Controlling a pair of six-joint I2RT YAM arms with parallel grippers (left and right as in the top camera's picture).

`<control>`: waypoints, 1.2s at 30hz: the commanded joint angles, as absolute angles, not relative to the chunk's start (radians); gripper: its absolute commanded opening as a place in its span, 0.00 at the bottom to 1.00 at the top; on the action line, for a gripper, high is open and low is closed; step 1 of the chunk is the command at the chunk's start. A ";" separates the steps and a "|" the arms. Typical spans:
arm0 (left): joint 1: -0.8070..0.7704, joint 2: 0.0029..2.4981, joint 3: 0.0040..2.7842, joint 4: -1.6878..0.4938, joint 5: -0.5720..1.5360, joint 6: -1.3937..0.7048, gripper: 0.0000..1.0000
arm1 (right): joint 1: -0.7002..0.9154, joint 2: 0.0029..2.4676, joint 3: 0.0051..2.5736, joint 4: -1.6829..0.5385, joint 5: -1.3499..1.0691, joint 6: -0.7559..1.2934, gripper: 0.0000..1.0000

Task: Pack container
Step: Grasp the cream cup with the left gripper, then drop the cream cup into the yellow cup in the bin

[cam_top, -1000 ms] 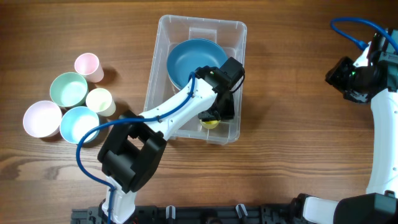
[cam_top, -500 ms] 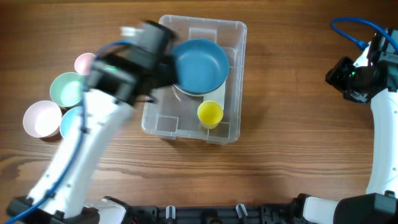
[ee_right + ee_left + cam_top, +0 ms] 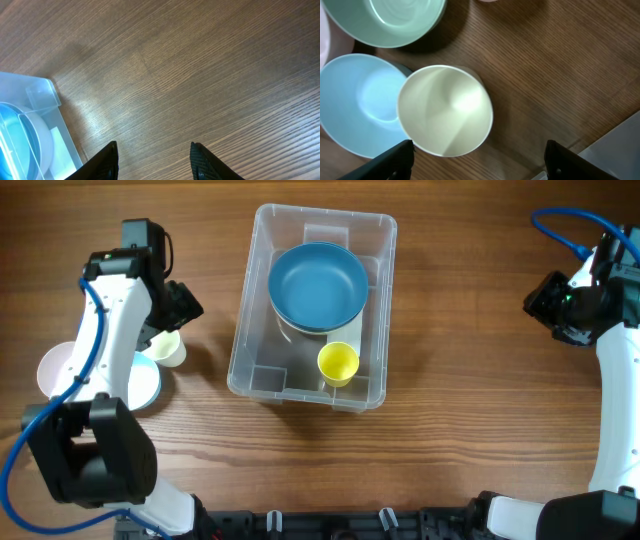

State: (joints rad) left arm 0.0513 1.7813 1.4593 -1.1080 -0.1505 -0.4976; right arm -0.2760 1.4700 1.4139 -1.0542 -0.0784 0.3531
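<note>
The clear plastic container (image 3: pixel 262 375) stands mid-table and holds a blue bowl (image 3: pixel 318 285) and a yellow cup (image 3: pixel 338 364). My left gripper (image 3: pixel 178 310) is to its left, open and empty, just above a cream cup (image 3: pixel 166 345). In the left wrist view the cream cup (image 3: pixel 445 111) stands upright just ahead of the open fingers (image 3: pixel 477 165), with a container corner (image 3: pixel 625 142) at the lower right. My right gripper (image 3: pixel 545 305) is open and empty (image 3: pixel 155 160) over bare wood, far right of the container (image 3: pixel 40 95).
A light blue bowl (image 3: pixel 355 105) and a mint green bowl (image 3: pixel 385 20) sit close beside the cream cup. A pale pink bowl (image 3: pixel 58 370) is at the far left. My left arm covers part of this group in the overhead view.
My left arm has swung out of the container to the left and is now above the cups. The yellow cup stays in the container. The right arm has not moved.
</note>
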 commanded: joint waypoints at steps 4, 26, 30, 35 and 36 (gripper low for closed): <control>0.044 1.902 1.407 -1.065 -0.136 -0.478 0.84 | -0.274 1.479 1.412 -1.052 -0.088 0.340 0.47; -0.426 1.552 1.713 -1.215 -0.094 -0.426 0.04 | -0.274 1.479 1.412 -1.055 -0.087 0.340 0.47; -0.678 1.602 1.713 -1.205 -0.067 -0.460 0.04 | -0.274 1.479 1.412 -1.055 -0.088 0.340 0.47; -0.771 1.774 1.713 -1.184 0.047 -0.459 0.04 | -0.274 1.479 1.412 -1.055 -0.088 0.340 0.47; -0.776 1.804 1.713 -1.184 0.072 -0.459 0.04 | -0.274 1.479 1.412 -1.055 -0.088 0.340 0.47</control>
